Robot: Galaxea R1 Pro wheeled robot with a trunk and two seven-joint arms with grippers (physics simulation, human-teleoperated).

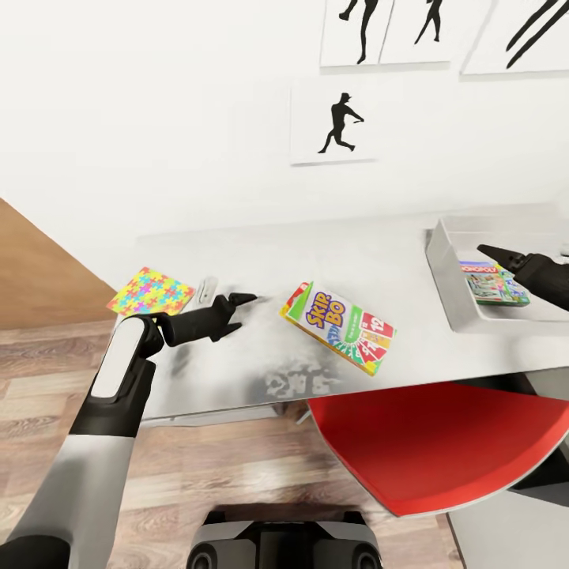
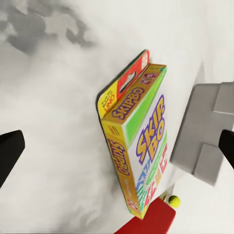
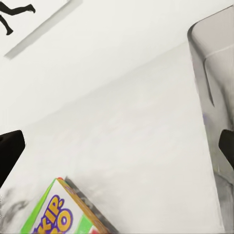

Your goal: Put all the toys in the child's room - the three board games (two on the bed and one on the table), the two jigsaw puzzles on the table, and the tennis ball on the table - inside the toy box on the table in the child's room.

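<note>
Currently parked at long light grey desk top [image 1: 261, 261], white wall with black baseball-player silhouette pictures [image 1: 340, 122] behind.

Yellow-green-red "SKIP BO" printed game box [image 1: 338, 327] lying flat mid-desk, skewed to the front edge, well apart from shallow light grey toy box [image 1: 439, 265] at the right end. Not yet binned; likely next in hand.

Left black two-finger gripper [image 1: 235, 311] low over desk just beside the SKIP BO box's near end, fingers spread, nothing between them. Left wrist view looks obliquely at the box from a corner, dark fingertips [image 2: 9, 153] wide at both margins: reads as lining up to straddle the box across its thin dimension, since flat face too broad for the jaws.

Right black gripper [image 1: 506, 257] hovering over toy box interior, above green-edged "MONOPOLY" printed box [image 1: 495, 283] resting flat on bin floor. Fingers look parted in right wrist view, empty. Probably held there out of the left arm's path.

Thin multicoloured jigsaw square [image 1: 151, 291] flat at desk's left corner, overhanging slightly; small pale flat object [image 1: 207, 288] just beside it, identity unclear. Small yellow-green tennis ball [image 2: 174, 201] in left wrist view beyond the SKIP BO box, near red chair seat [image 1: 431, 442] edge.

Progress judged early: one game in bin.
</note>
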